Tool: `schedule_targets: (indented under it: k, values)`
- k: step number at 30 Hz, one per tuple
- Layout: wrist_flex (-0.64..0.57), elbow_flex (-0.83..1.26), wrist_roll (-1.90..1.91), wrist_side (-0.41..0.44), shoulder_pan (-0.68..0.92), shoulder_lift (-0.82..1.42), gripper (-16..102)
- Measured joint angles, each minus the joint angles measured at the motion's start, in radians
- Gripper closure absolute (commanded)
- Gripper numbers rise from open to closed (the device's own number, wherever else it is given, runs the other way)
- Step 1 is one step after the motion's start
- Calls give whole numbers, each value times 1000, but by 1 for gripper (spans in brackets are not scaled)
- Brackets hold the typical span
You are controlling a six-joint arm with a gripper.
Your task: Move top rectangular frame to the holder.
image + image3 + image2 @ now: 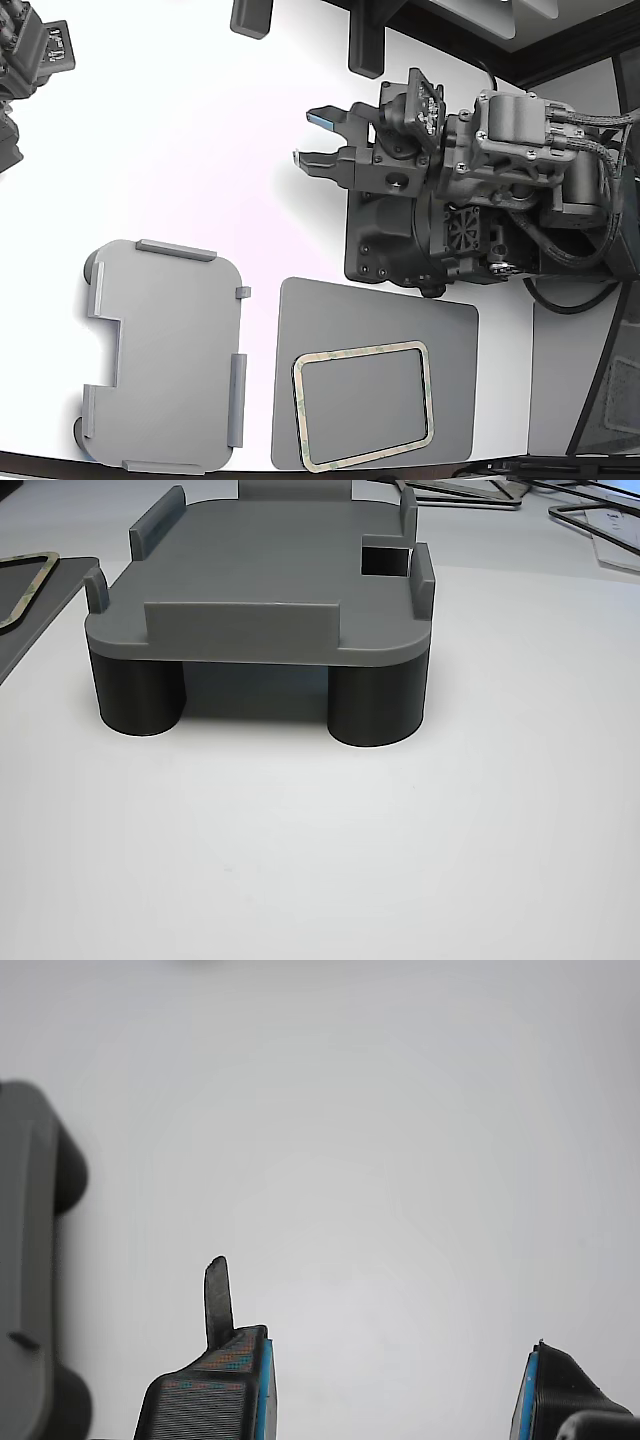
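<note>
Cream frame [363, 405] with greenish mottling, dark grey mat [450, 340], light grey holder [165, 355] on black feet, white desk [200, 150].

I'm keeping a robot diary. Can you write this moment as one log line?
gripper: open, empty, over bare table | rectangular frame: lying on dark grey mat | holder: empty | step: frame not yet picked

Several frames [363, 404], one holder [165, 355], one mat [320, 320], one tool [312, 137].
</note>
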Motion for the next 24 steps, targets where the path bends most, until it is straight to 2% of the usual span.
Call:
schedule_targets:
  k: [15,22,24]
  values:
    - [-3,-31,-21,-9,0,0,-14]
    - [-48,-160,-15,-14,29,-60,-14]
    - [-21,-233,35,31,87,-126,-14]
